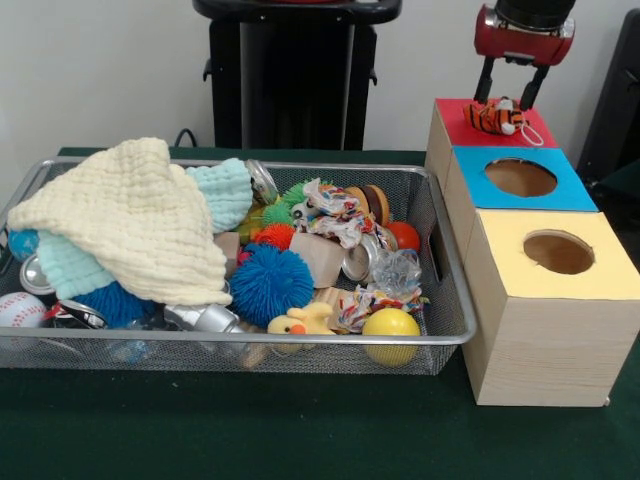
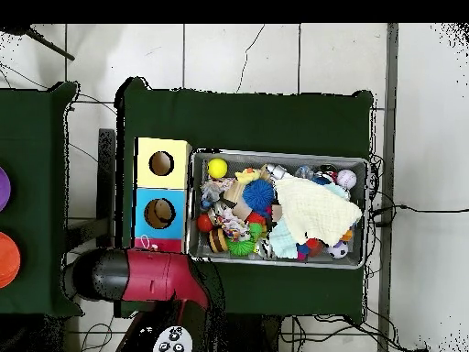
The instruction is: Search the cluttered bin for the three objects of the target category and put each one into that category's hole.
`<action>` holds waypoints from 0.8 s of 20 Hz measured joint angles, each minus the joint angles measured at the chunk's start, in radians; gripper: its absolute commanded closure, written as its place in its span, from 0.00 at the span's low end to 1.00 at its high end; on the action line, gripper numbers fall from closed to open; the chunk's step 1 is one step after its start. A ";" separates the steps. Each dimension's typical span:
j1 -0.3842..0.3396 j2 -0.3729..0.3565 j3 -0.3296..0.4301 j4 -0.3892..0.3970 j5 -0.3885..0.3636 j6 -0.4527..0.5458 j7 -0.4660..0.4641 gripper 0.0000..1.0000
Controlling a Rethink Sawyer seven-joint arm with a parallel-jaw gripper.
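Nearest the front camera, on the green table [image 1: 300, 430], stands the yellow box [image 1: 550, 310], its round hole showing nothing inside. Beside it to the left sits the bin [image 1: 455, 335] of wire mesh, crowded to the rim. Along its near wall lie a yellow ball [image 1: 391, 330], the duck [image 1: 300, 322] with its beak turned left and its body lying along that wall, a blue spiky ball [image 1: 268, 283] and, at the left end, a baseball [image 1: 20, 310]. A cream cloth [image 1: 130, 220] heaps over the left half, with a pale blue cloth [image 1: 225, 190] behind it. Toward the middle and right sit rope toys [image 1: 335, 215], a green spiky ball [image 1: 292, 195], an orange ball [image 1: 404, 236] and a shiny can [image 1: 358, 262].

Behind the yellow box comes the blue box [image 1: 520, 180], whose hole also shows nothing. Farthest is the red box [image 1: 470, 128]; the tiger [image 1: 495, 117] lies on its top, over where the hole would be, long axis running left to right, a white end to the right. The tool [image 1: 508, 85] hangs just above it with fingers spread, one on each side, released. From overhead the arm [image 2: 137, 275] covers most of the red box
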 measured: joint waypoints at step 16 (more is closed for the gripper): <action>-0.012 -0.013 0.000 -0.088 -0.047 0.223 0.000 0.00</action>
